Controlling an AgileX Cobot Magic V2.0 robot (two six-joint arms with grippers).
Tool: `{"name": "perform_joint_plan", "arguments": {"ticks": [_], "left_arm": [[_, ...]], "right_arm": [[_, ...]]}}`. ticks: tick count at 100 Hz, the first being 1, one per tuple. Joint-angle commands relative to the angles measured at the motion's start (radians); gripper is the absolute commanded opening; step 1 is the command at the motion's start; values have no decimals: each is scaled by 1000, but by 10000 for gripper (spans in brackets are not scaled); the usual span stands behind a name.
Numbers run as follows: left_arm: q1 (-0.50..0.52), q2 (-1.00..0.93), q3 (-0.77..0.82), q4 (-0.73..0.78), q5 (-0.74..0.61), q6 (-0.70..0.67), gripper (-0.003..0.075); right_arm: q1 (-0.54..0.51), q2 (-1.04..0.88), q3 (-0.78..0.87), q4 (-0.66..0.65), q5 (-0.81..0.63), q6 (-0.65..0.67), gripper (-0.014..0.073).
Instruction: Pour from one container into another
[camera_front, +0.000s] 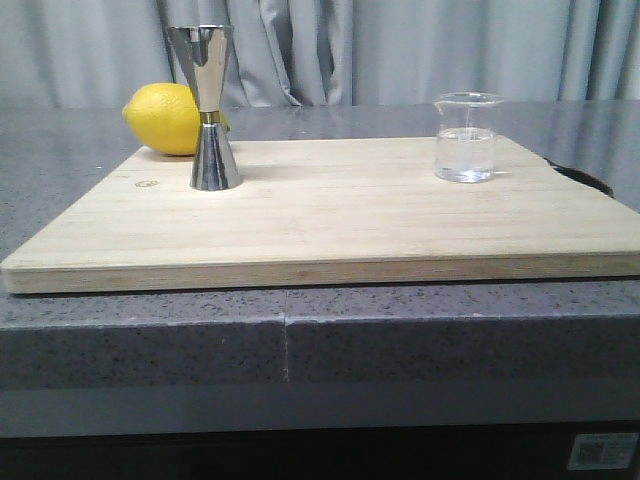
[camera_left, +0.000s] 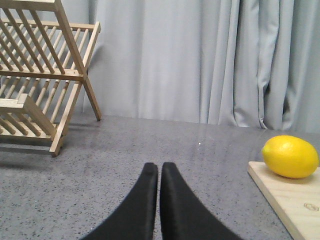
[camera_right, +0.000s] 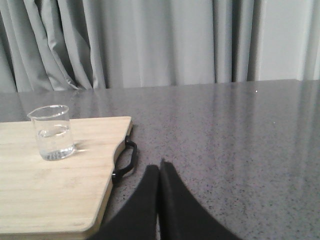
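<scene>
A small clear glass beaker (camera_front: 466, 138) holding some clear liquid stands upright at the far right of the wooden board (camera_front: 330, 215). It shows too in the right wrist view, beaker (camera_right: 51, 132). The shiny steel hourglass jigger (camera_front: 211, 107) stands upright at the board's far left. Neither gripper appears in the front view. My left gripper (camera_left: 159, 169) is shut and empty over the grey counter, off the board's left side. My right gripper (camera_right: 159, 167) is shut and empty over the counter, off the board's right side, apart from the beaker.
A yellow lemon (camera_front: 170, 119) lies behind the jigger at the board's far left corner; lemon (camera_left: 290, 156). A wooden dish rack (camera_left: 40, 80) stands on the counter farther left. The board has a black handle (camera_right: 126, 158) on its right end. Grey curtains hang behind.
</scene>
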Motion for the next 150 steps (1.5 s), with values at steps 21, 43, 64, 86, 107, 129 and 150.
{"name": "perform_joint_plan", "arguments": {"ticks": [21,43,64,86,107,129,150], "left_arm": [[2,-13,-124,-116,112,-6,-19],[2,110,-375,-175,282,-6,-19],[2,360,-676,-277,555,68,-19],[2,649,-951,-567,803,481,-19],[2,797,-1039,-813,790,662,-19],[2,904,-1061,-870,875,779,-18],[2,989,-1061,-1035,960,1003,-18]], "right_arm": [[3,-12,-153,48,53,-6,-66],[3,108,-346,50,182,-6,-66],[3,332,-579,52,310,-6,-66],[3,556,-778,52,388,-6,-66],[3,669,-823,52,337,-6,-66],[3,739,-823,52,322,-6,-66],[3,799,-823,53,321,-6,-66]]}}
